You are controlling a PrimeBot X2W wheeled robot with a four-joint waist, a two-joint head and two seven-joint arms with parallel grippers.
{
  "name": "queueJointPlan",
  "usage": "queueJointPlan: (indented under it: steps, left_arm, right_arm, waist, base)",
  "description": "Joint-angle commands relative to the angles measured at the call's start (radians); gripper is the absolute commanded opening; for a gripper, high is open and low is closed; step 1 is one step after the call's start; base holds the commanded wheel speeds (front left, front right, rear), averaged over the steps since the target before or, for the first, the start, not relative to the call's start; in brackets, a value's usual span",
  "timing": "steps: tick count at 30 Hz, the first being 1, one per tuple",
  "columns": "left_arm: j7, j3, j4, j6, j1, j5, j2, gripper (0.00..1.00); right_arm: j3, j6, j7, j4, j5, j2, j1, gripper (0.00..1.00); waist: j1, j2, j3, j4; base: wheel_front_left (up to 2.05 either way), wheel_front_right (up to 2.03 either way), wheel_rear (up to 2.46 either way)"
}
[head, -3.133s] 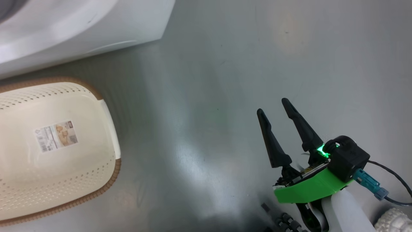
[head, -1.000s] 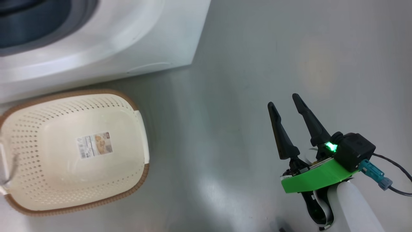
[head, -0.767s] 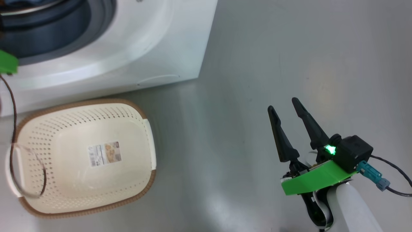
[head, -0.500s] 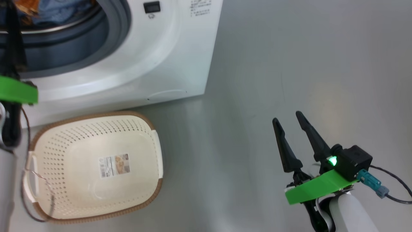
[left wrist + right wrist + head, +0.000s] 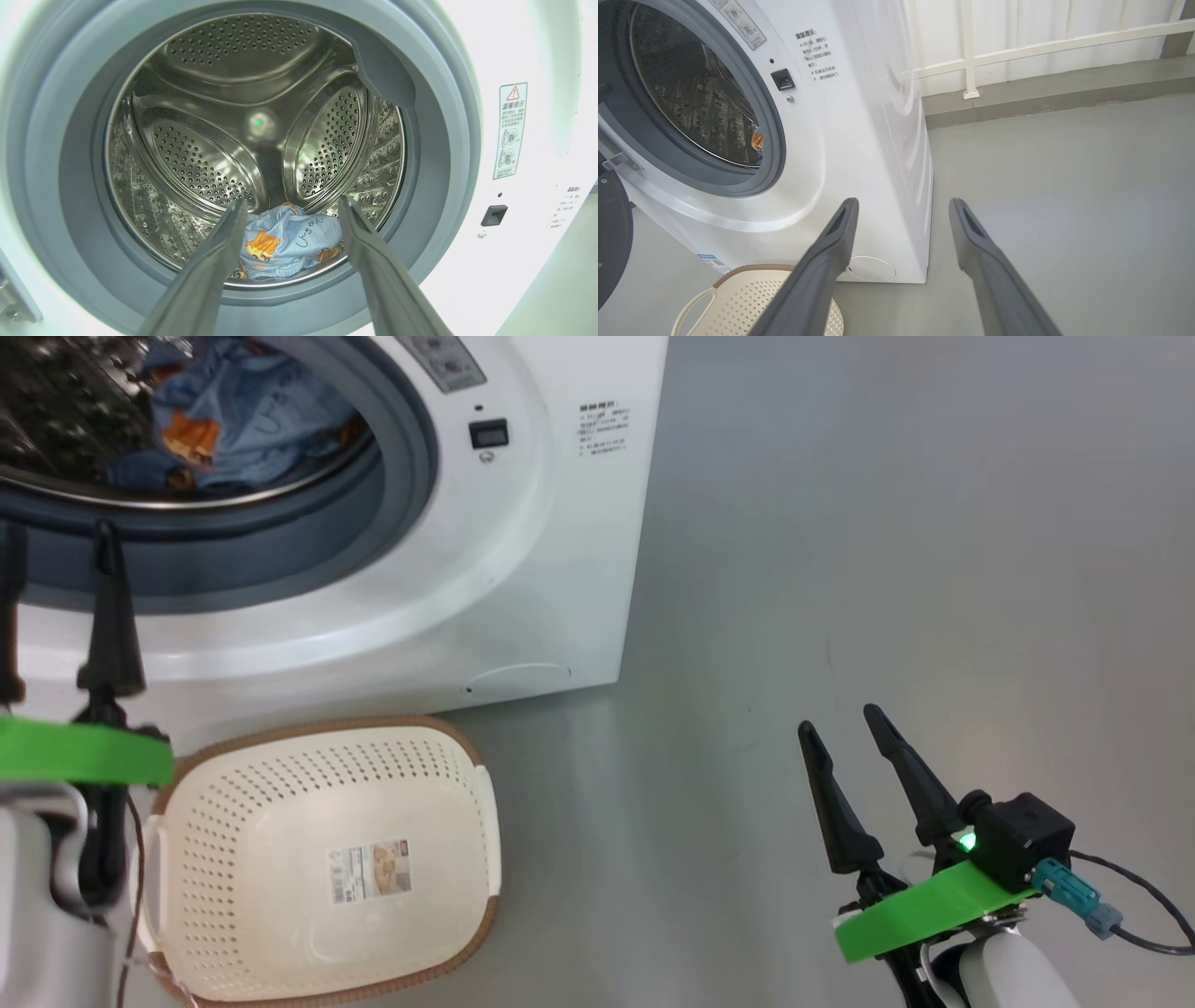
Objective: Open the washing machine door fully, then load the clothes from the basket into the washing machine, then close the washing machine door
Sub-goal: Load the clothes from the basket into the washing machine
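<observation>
Since the basket (image 5: 308, 784) is sitting empty on the floor just before the washer (image 5: 523, 569), and the clothes (image 5: 285, 240) are lying low in the drum, loading looks done and closing is pending. Left fingers (image 5: 208, 266) are hanging wide apart and empty before the drum mouth, right fingers (image 5: 837, 817) likewise over the floor. The door (image 5: 609, 233) is standing swung out leftward, needing a push round. The basket's long axis is running along the washer's front, mouth up.

On washing machine (image 5: 878, 140) front: warning-triangle label (image 5: 510, 130), notice (image 5: 817, 56) headed 温馨提示; basket (image 5: 233, 784) sticker (image 5: 370, 872) print too small.
</observation>
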Motion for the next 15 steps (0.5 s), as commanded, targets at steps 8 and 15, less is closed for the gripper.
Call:
queueJointPlan:
  steps: [8,15]
  left_arm:
    - [-0.005,0.112,-0.135,0.008,0.162,0.098,-0.009,1.00]
    - [-0.005,0.181,-0.193,0.002,0.304,0.156,-0.066,1.00]
  right_arm:
    - [0.004,0.006,-0.005,-0.013,-0.015,0.005,0.038,1.00]
    - [-0.001,0.006,-0.005,-0.002,-0.014,0.005,0.062,1.00]
  waist:
    - [0.0000,0.0000,-0.077,0.011]
    - [0.0000,0.0000,-0.125,0.017]
  base:
    - [0.00,0.00,0.00]
    - [0.00,0.00,0.00]
